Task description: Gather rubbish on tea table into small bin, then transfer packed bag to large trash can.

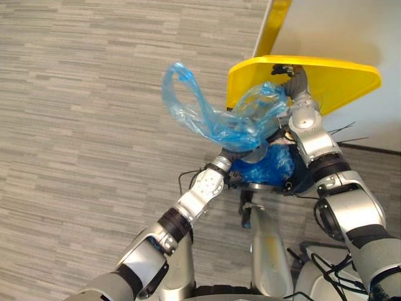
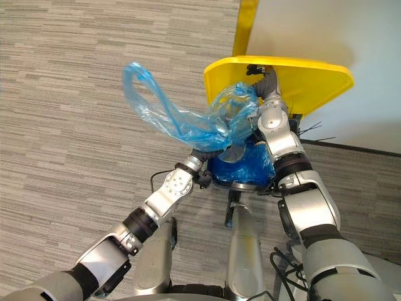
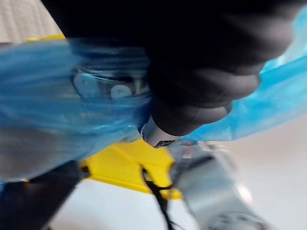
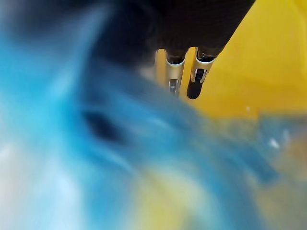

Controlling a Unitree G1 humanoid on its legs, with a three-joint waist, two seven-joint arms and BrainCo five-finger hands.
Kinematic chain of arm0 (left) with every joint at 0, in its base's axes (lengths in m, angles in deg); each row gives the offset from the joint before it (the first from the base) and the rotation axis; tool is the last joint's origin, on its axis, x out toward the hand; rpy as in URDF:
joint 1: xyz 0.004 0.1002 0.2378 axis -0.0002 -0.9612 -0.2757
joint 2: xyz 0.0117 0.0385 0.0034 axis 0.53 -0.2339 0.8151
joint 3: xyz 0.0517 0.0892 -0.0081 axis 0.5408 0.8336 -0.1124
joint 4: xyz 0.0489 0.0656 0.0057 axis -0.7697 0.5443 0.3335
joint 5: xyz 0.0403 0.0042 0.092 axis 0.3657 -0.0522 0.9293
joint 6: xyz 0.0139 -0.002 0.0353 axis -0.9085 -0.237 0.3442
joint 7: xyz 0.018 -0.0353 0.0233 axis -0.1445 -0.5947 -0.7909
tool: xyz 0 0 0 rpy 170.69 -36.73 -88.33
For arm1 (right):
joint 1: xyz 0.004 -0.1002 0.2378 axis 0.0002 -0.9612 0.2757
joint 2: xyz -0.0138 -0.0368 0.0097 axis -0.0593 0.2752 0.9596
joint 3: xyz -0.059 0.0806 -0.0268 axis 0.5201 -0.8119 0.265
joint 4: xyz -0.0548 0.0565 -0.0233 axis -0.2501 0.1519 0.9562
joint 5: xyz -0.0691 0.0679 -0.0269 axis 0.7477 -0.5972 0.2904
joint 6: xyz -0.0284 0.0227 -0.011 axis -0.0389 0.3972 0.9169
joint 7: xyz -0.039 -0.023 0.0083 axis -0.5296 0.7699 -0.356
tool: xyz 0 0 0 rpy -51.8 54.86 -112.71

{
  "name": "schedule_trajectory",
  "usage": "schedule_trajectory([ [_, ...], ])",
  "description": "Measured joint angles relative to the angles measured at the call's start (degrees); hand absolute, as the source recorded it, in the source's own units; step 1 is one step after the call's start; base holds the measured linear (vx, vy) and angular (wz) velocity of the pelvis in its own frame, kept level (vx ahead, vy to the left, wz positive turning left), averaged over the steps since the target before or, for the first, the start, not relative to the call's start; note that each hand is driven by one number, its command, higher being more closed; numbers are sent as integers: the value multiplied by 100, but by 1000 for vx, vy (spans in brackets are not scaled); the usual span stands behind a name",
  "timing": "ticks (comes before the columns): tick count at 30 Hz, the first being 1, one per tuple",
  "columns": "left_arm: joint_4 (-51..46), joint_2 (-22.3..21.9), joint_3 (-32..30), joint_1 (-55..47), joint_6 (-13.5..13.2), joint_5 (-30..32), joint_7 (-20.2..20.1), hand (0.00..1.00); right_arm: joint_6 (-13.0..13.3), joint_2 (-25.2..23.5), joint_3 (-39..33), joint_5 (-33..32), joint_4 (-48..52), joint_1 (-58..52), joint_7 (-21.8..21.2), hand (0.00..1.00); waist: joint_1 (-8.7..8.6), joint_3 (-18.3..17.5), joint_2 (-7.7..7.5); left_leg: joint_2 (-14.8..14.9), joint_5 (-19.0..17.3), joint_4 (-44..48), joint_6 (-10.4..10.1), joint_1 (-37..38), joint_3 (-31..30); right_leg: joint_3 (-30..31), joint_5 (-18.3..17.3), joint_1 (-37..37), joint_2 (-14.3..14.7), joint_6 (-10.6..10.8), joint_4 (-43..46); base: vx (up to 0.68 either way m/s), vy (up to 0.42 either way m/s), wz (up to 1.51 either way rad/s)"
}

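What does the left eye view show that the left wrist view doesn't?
Left eye view: the translucent blue plastic bag as a whole, its handle loop standing free in the air, and the right hand up against the flat yellow trash-can lid. Left wrist view: a close look at the plastic bunched against the dark cover of the left hand. Both: the bag and the lid.

Blue bag (image 3: 48, 110): stretched across, touching the left hand (image 3: 201, 72).
Yellow lid (image 3: 127, 167): beyond the bag, beside the right arm (image 3: 211, 191).
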Motion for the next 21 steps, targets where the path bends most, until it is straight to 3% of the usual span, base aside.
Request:
schedule_trajectory([
  [4, 943, -61, -110, 393, 211, 569, -2, 0, 8, -10, 44, -6, 177, 75, 2, 0, -20, 45, -13, 102, -95, 314, -22, -542, 43, 27, 58, -490, 84, -70, 103, 18, -21, -16],
  [9, 1417, -80, -126, 371, 324, 935, -235, 0, 61, -26, 142, -53, 472, 47, 0, 0, -42, 69, -36, 193, -212, 450, 30, -711, 217, 184, 118, -702, 171, -23, 81, 16, 20, -20],
  [17, 1470, -69, -134, 310, 332, 1339, -294, 0, 212, -234, 148, 0, 767, -422, -3, 0, -17, 68, -39, 277, -231, 363, 20, -699, 233, 207, 120, -743, 205, -23, 90, 11, 2, -3],
  [21, 1327, 113, -134, 36, 295, 1425, -297, 0, 220, -233, 145, 4, 908, -844, -19, 0, -12, 65, -43, 281, -204, 364, -23, -620, 128, 857, 95, -628, 373, -22, 110, 16, 8, 12],
])
